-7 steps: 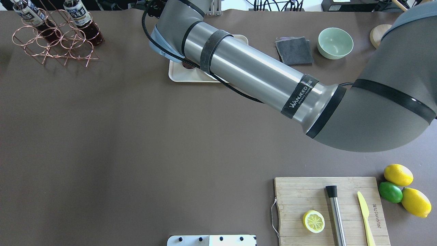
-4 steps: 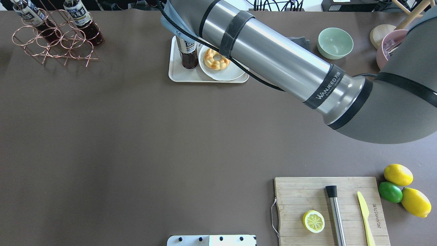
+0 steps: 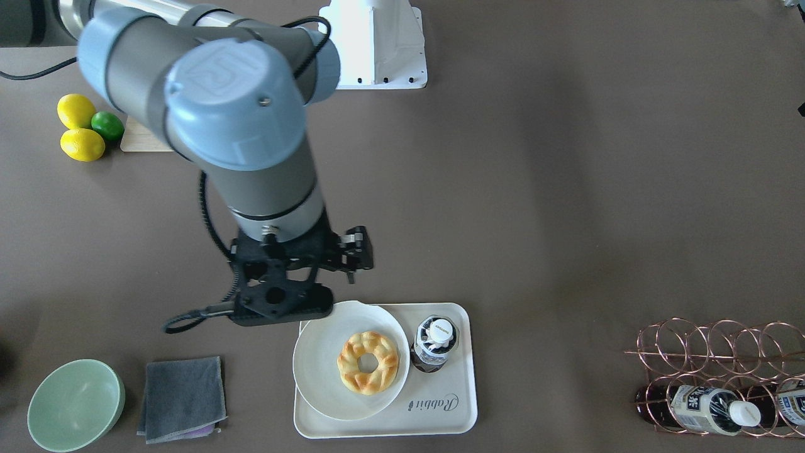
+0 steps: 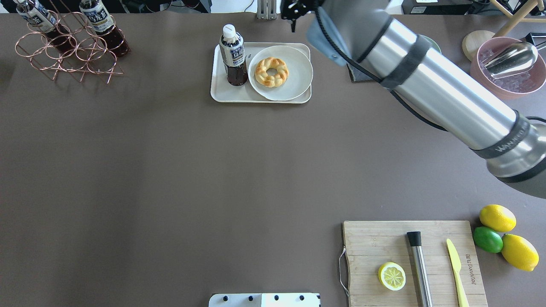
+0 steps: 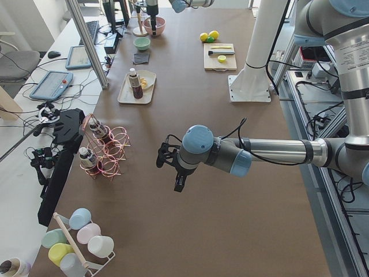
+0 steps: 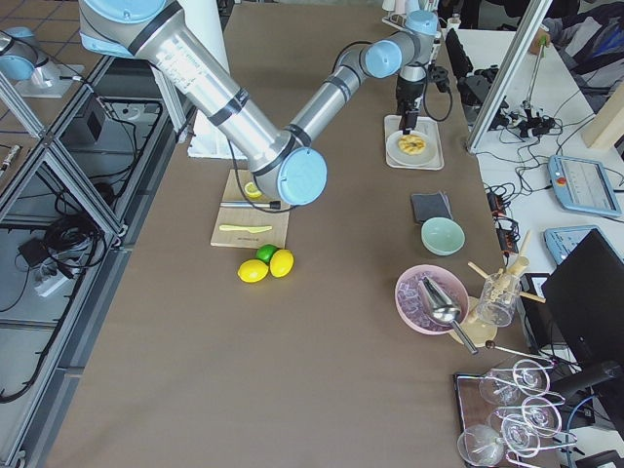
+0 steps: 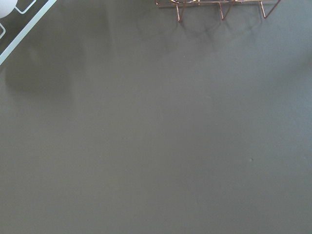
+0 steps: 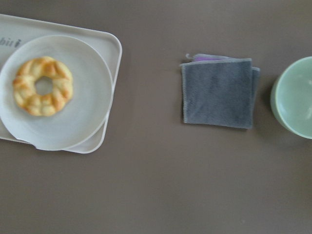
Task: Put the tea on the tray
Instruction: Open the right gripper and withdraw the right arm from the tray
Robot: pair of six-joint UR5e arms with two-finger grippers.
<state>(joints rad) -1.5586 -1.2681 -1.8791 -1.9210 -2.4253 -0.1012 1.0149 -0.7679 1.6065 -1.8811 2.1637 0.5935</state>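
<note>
Overhead exterior shows the tea (image 4: 233, 53) upright on the tray (image 4: 217, 91), leftward of my right hand (image 4: 292, 9), beside the plate (image 4: 294, 81); the hand holds nothing, its opening I cannot tell.

My bench (image 4: 170, 170) is covered in plain brown. At its far edge, about the middle, sits the cream tray (image 4: 216, 96). To the right of it lie a folded grey cloth (image 3: 182, 396) and a pale green bowl (image 3: 75, 404), with a pink bowl (image 4: 474, 70) in the far right corner. A copper wire rack (image 4: 64, 55) stands at the far left. Near me on the right lies a wooden cutting board (image 4: 371, 243), with two lemons (image 4: 497, 218) and a lime (image 4: 488, 239) just beside it.
</note>
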